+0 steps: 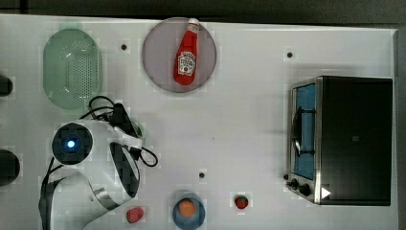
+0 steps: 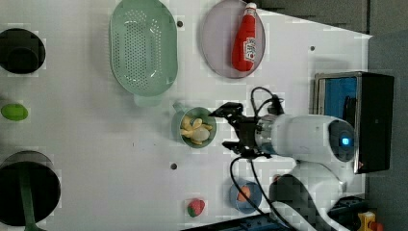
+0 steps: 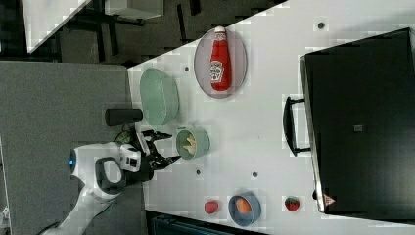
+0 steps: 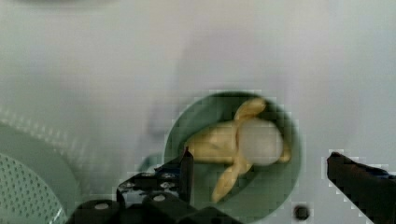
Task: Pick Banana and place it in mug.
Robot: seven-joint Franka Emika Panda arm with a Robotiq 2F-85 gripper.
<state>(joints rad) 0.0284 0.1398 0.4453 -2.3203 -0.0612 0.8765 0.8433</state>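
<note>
The round pale-green mug (image 2: pixel 176 128) stands on the white table, just below the green basket in the left view. A pale-yellow peeled banana (image 2: pixel 195 129) lies inside it, peel strips spread out. In the wrist view the banana (image 4: pixel 219 144) rests on the mug's floor (image 4: pixel 271 186). My gripper (image 2: pixel 227 127) is open and holds nothing; it sits just off the mug's rim on the left view's right. In the right view the gripper (image 3: pixel 171 147) is beside the mug (image 3: pixel 204 144) with the banana (image 3: pixel 188 142) in it. The black fingertips (image 4: pixel 187 161) straddle the mug in the wrist view.
An oval green perforated basket (image 1: pixel 72 67) and a grey plate (image 1: pixel 158 72) with a ketchup bottle (image 1: pixel 186 60) lie at the back. A toaster oven (image 1: pixel 354 139) fills the top view's right. A blue bowl (image 1: pixel 189 218) with an orange ball, a strawberry (image 1: pixel 241 201) and a red piece (image 1: pixel 135 214) line the front edge.
</note>
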